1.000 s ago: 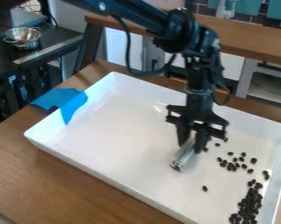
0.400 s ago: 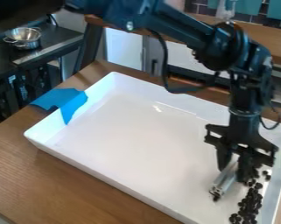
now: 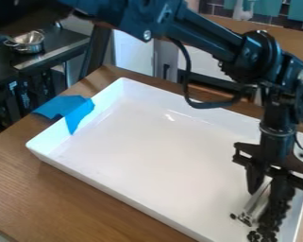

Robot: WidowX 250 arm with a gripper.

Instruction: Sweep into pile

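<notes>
Silvery and tilted, the tube (image 3: 257, 202) sits clasped between the fingers of my gripper (image 3: 267, 190), at the right-hand side of the white tray (image 3: 147, 156) in my camera view. I see dark beans (image 3: 272, 220) bunched beside it (one sits apart, past the tube's lower end).

Fixed camera above, slanting down across white tray (image 3: 160, 156); rather close, far edge perhaps cropped.

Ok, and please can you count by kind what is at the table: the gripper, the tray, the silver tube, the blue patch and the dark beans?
Gripper: 1
White tray: 1
Silver tube: 1
Blue patch: 1
Dark beans: cannot tell, bunched and partly hidden
Total without beans: 4
</notes>
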